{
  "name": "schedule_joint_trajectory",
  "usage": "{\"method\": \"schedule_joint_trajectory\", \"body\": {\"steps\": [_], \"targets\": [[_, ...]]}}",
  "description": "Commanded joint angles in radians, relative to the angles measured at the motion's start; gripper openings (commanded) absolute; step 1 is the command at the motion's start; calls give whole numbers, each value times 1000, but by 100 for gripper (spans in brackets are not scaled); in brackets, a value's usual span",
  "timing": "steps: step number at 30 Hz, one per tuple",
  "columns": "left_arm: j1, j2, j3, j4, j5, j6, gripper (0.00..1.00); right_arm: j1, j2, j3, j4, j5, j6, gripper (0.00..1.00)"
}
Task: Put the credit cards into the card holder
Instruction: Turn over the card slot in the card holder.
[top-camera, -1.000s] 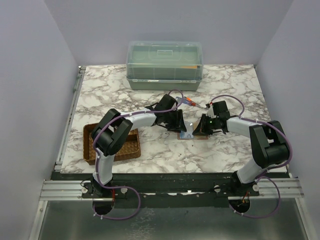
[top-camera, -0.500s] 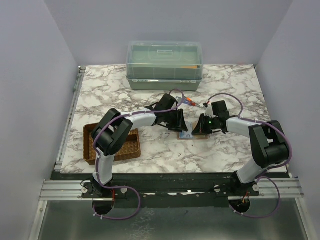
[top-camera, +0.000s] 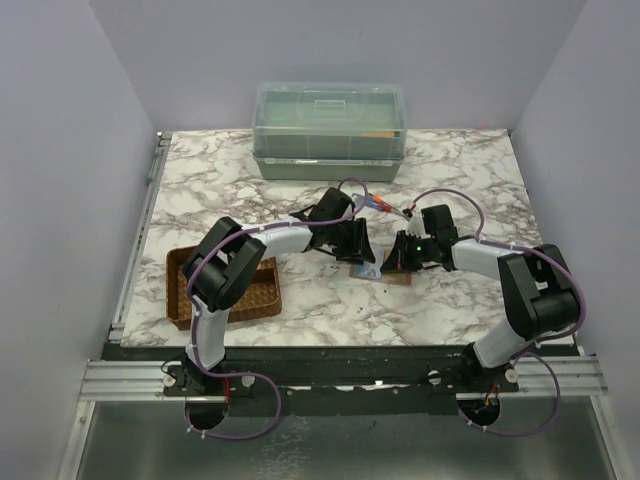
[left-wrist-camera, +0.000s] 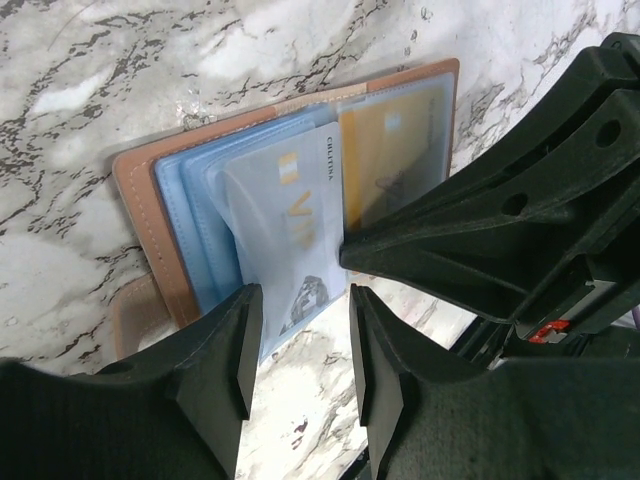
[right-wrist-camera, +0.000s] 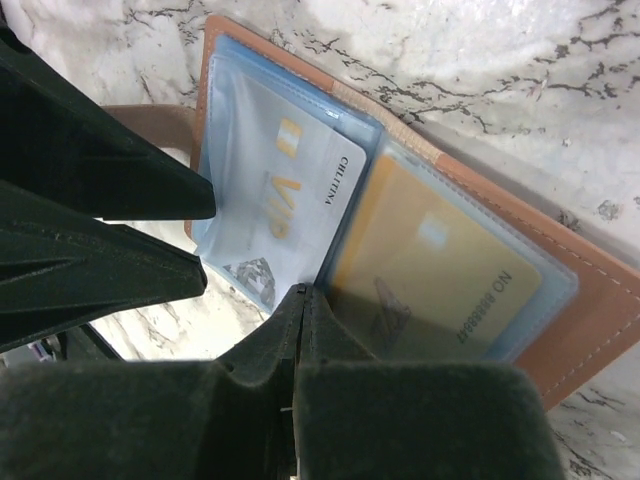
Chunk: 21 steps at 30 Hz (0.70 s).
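**Card being pushed in as the right arm closes up**

Card holder (left-wrist-camera: 150, 240) lies open just right of the worktop's middle, with both grippers crowded over it. Over the last second the right gripper (right-wrist-camera: 300, 300) has slid left toward the left gripper (left-wrist-camera: 300, 305). The gap between them in the top view is small. Its fingers are pressed together into 1 blunt tip, which rests at the edge of the white VIP card (left-wrist-camera: 285, 235) nearest the holder's fold. That card sits partly inside a clear blue sleeve. Its lower corner sticks out between the left fingers (left-wrist-camera: 225, 350), which stand apart; whether they touch it I cannot tell. A gold card (left-wrist-camera: 390, 150) is already sleeved on the other half. This looks like a push to seat card 2, which is not yet fully in.
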Motion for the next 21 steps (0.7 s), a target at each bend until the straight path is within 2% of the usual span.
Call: {"method": "schedule_joint_trajectory", "body": {"steps": [1,6,21], "targets": [[-8,-47,-32,40,4,-5,46,15,-34,-16,48,-1,63,0],[-8,-93,-76,40,-64,-11,51,15,-10,-7,8,41,63,0],[-8,-28,-41,11,-41,-19,54,15,13,-11,24,35,64,0]]}}
